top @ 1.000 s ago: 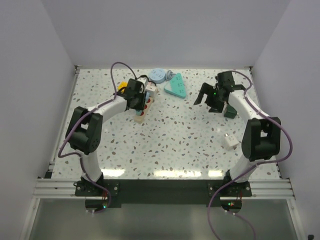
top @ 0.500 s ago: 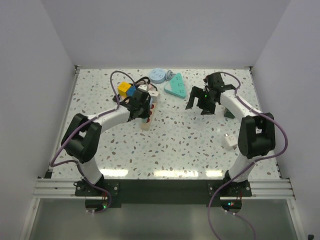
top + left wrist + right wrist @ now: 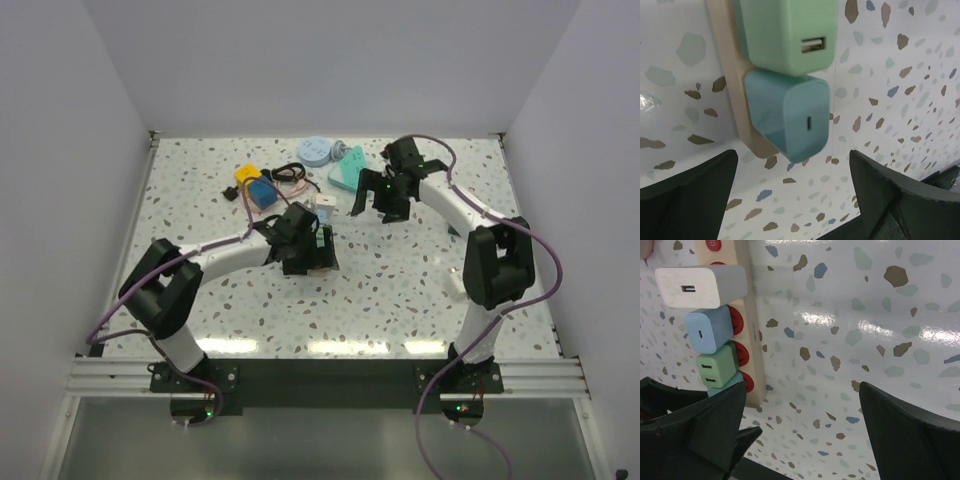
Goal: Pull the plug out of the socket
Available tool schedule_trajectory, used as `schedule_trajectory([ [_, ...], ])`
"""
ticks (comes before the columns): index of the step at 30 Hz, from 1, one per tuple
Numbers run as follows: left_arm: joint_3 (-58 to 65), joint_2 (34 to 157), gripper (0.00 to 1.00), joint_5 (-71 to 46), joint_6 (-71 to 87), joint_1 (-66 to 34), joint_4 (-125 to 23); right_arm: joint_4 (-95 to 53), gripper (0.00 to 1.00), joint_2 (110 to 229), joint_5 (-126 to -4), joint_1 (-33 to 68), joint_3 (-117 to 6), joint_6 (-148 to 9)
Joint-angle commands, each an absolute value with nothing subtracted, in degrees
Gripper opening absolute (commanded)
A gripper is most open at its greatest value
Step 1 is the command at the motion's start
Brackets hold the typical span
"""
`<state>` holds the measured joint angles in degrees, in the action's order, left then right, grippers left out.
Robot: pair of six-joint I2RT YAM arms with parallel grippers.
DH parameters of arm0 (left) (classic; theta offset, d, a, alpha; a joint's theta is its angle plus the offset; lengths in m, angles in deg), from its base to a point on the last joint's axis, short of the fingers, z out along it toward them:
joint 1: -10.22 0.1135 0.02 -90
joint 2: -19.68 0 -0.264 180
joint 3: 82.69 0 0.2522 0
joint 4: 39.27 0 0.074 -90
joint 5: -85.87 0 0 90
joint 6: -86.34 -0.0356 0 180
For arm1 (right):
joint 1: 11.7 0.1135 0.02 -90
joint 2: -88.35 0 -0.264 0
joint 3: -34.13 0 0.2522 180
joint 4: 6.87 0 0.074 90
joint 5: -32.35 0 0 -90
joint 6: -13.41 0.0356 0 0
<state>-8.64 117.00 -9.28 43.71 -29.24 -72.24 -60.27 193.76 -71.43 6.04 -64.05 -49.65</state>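
Observation:
The socket [image 3: 726, 75] is a cream strip with red outlets, lying on the speckled table. Several plugs sit in it in a row: a white one [image 3: 700, 287], a pale blue one [image 3: 707, 332], a green one [image 3: 785, 35] and a teal one [image 3: 790, 117] at the strip's end. My left gripper [image 3: 792, 155] hovers open just past the teal plug, touching nothing. In the top view the left gripper [image 3: 320, 248] covers most of the socket. My right gripper [image 3: 802, 387] is open over bare table beside the socket [image 3: 752, 340], its left finger hiding part of the teal plug.
A teal triangular block [image 3: 348, 175] and a pale blue disc [image 3: 315, 150] lie at the back, close to the right gripper [image 3: 378, 205]. A yellow block [image 3: 247, 173], a blue block [image 3: 262, 192] and a coiled black cable [image 3: 290, 172] lie back left.
The left gripper carried the socket toward the table's middle, then opened and let go. The right gripper swung left toward the socket and stayed open.

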Motion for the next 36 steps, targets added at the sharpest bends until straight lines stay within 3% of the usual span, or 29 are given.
schedule_trajectory([
  [1,-10.0,113.2,1.0,-12.0,47.5,-29.3,-73.0,-62.8,0.99,195.0,-69.3,8.1,-68.2,-50.2],
  [7,-8.6,105.0,1.0,-2.7,46.5,-29.2,-73.8,-65.8,0.99,198.0,-67.1,11.1,-75.9,-52.3],
  [14,-7.2,95.5,1.0,0.4,43.2,-26.0,-71.8,-68.4,0.99,204.7,-63.7,16.3,-86.5,-52.5],
  [21,-13.2,88.8,1.0,-3.4,42.4,-14.8,-70.1,-70.1,0.99,212.5,-55.4,21.4,-94.9,-49.2],
  [27,-16.8,87.4,1.0,-3.8,42.7,-13.2,-69.6,-71.2,0.99,217.6,-41.8,23.8,-99.9,-45.0],
  [33,-21.8,87.4,1.0,-5.7,43.9,-13.1,-67.0,-69.8,0.98,223.0,-43.5,23.9,-104.5,-45.0],
  [36,-23.5,88.0,1.0,-6.1,43.9,-13.1,-65.7,-68.3,0.93,224.2,-45.8,23.9,-105.2,-45.0],
])
